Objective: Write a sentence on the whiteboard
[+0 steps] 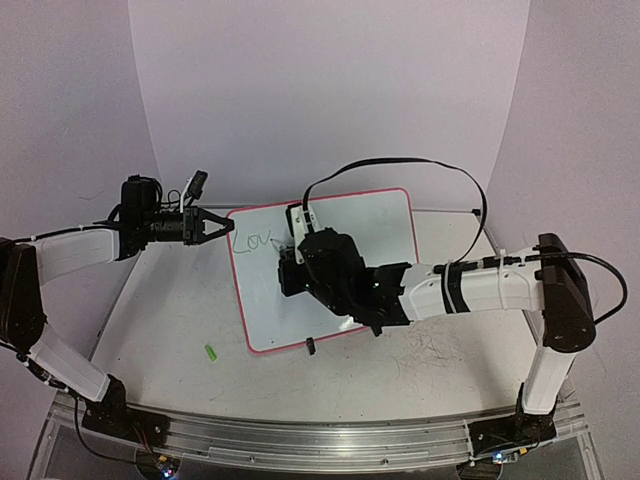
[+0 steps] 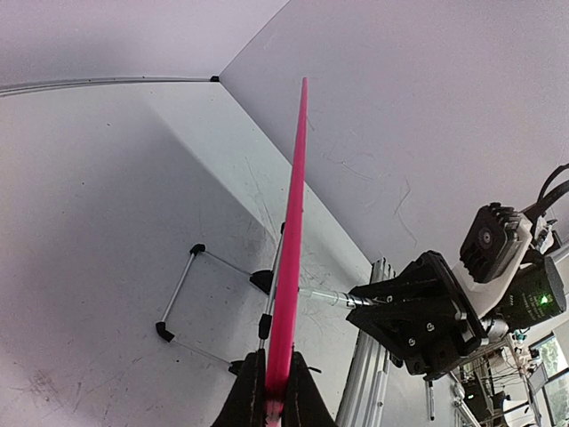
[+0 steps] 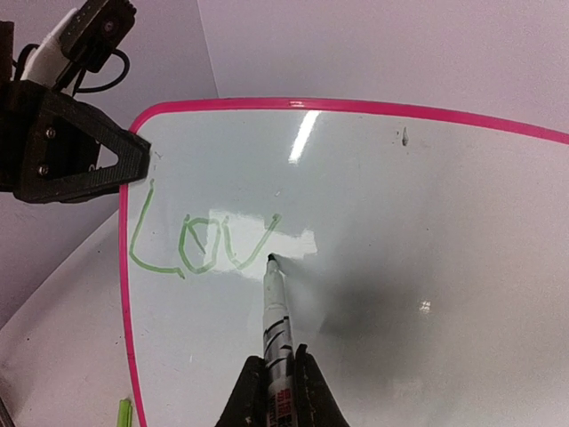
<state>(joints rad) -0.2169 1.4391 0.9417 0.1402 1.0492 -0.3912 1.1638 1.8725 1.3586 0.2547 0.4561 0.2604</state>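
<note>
**Step in hand:** form the fourth letter of the first line.

The whiteboard point(image 1: 375, 225) stands propped at the middle of the table, face toward the arms. The left gripper point(image 2: 277, 391) is clamped on the board's pink left edge, bracing it. The right gripper point(image 3: 280, 378) is clenched round a marker point(image 3: 277, 320). The marker tip touches the board just right of the green lettering point(image 3: 200, 242), which reads "Lov".

**Procedure, as judged:**
1. Apply light, even tip pressure. The board leans on a wire stand point(image 2: 182, 289) and may rock back under a hard push.
2. Hold the left clamp firm through every stroke.
3. Start the "e" close to the "v", match its height, and follow the same baseline.
4. Lift the tip clear between letters to avoid drag lines.
5. Space the letters evenly. The bare area to the right looks ample.

**Count:**
- one board
- one marker
- one green cap point(image 1: 211, 352), lying on the table near the board's lower left corner
- two grippers
- three letters
- one line begun
</note>
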